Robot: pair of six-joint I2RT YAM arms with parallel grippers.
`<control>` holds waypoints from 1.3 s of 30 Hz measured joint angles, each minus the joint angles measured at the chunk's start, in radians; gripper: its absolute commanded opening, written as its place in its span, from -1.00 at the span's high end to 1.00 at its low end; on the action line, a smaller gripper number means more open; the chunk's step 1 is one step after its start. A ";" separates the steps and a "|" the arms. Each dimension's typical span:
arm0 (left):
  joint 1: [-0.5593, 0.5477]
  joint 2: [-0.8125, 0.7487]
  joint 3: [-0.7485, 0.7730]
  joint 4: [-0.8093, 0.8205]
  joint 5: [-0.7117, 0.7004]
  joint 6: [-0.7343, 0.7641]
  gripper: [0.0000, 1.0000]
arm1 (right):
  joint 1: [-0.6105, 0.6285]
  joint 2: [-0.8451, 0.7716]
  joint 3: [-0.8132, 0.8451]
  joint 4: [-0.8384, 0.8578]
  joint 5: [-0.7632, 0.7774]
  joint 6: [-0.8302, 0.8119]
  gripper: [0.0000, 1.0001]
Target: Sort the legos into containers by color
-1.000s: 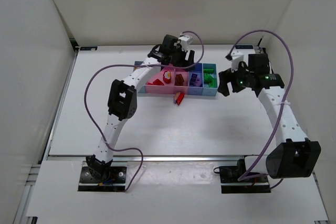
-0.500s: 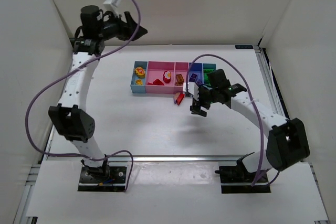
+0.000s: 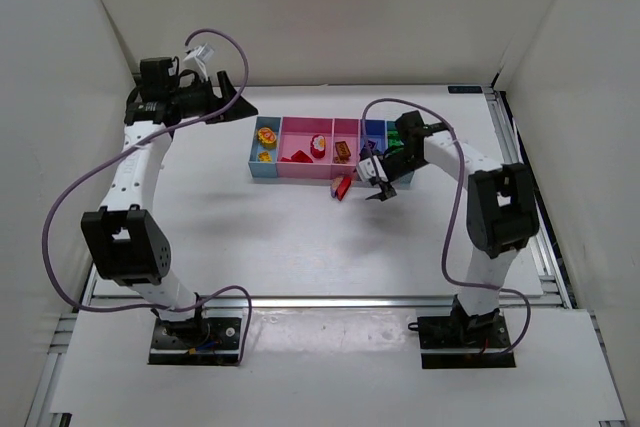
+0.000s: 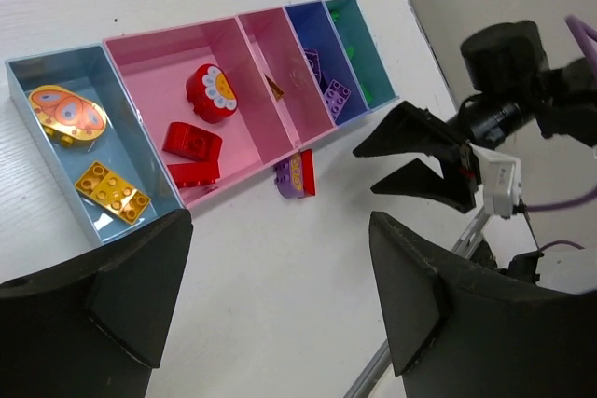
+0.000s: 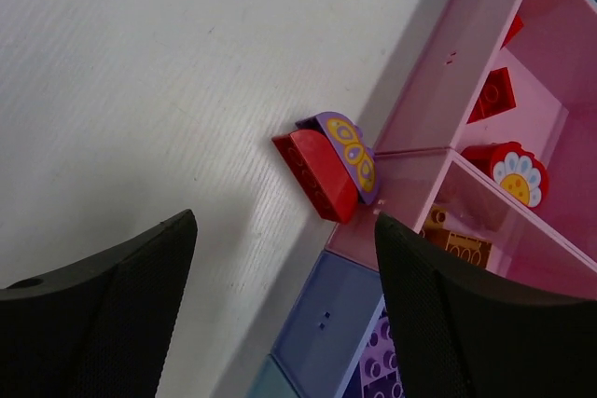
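only in wrist views, purple lego against red lego

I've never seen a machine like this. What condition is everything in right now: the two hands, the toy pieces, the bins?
Row of joined plastic bins: open-topped, partly filled.
Red plastic block and purple rounded piece: unsorted, on the table against the bins.
Left hand: open, empty, raised at far left.
Right hand: open, empty, low beside the unsorted pair.

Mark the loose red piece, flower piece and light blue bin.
loose red piece (image 5: 317, 176), right wrist, red side
flower piece (image 4: 216, 90), left wrist, flower face
light blue bin (image 4: 119, 142), left wrist, bare floor
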 measured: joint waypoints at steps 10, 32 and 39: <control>0.050 -0.109 -0.024 0.002 0.012 0.007 -0.73 | 0.004 0.179 0.228 -0.309 -0.052 -0.129 -0.47; 0.117 -0.015 -0.041 0.002 0.108 -0.051 -0.67 | 0.111 0.372 0.532 -0.355 0.130 -0.149 -0.44; 0.139 -0.001 -0.041 0.020 0.141 -0.072 -0.65 | 0.139 0.401 0.600 -0.436 0.192 -0.150 -0.42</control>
